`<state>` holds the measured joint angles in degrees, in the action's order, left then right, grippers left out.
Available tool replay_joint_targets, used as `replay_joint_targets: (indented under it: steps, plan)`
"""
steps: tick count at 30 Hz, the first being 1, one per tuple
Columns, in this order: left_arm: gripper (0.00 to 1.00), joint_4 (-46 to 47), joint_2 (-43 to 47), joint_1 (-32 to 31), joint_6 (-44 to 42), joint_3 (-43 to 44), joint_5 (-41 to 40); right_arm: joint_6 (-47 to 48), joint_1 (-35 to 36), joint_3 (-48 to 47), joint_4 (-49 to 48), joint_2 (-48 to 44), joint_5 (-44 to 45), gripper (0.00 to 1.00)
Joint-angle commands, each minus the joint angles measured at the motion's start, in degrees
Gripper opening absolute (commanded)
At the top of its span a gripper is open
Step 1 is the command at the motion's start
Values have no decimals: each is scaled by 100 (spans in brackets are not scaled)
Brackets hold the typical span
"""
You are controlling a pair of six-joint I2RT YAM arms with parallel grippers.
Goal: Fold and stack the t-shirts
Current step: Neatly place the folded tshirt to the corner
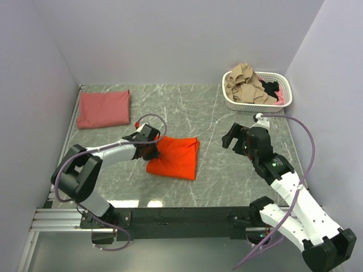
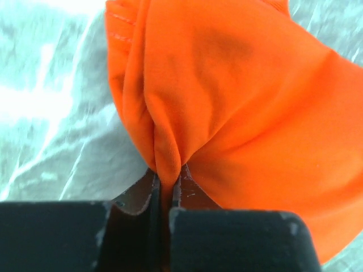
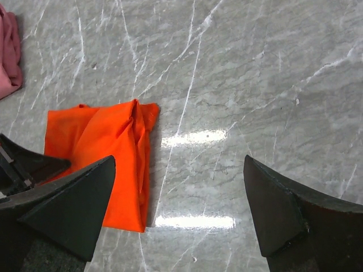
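The bright orange-red t-shirt lies folded to a rough rectangle at the table's middle. My left gripper is shut on a pinched fold at its left edge; the left wrist view shows the cloth bunched between the closed fingers. The shirt also shows in the right wrist view. The dusty brick-red t-shirt lies folded flat at the far left; its edge shows in the right wrist view. My right gripper is open and empty, above the table to the right of the orange shirt.
A white slotted basket at the back right holds tan, black and pink clothes. Grey walls enclose the table on the left, back and right. Bare marble lies between the orange shirt and the basket.
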<state>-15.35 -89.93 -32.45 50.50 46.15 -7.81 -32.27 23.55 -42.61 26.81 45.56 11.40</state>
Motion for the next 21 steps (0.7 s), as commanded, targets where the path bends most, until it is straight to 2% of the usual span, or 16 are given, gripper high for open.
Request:
replay_joint_targets:
  steps: [1,5,6,9,15,21]
  plan:
    - [0,-582,-551,-7,-259,227,-632,116,-52,33,-53,-161,187,100]
    - [1,-995,-806,-7,-593,989,-1581,177,-61,156,-184,-241,240,100]
    - [0,-1135,-876,-7,-629,1158,-2209,195,-61,200,-237,-249,310,100]
    - [1,-1383,-1219,28,-1127,1817,-3074,230,-70,218,-255,-162,433,100]
    - [1,-1076,-1703,203,-2358,2793,-3762,283,-79,218,-202,-4,644,100]
    - [0,-425,-1668,686,-3308,3180,-3710,397,-87,271,-246,93,697,100]
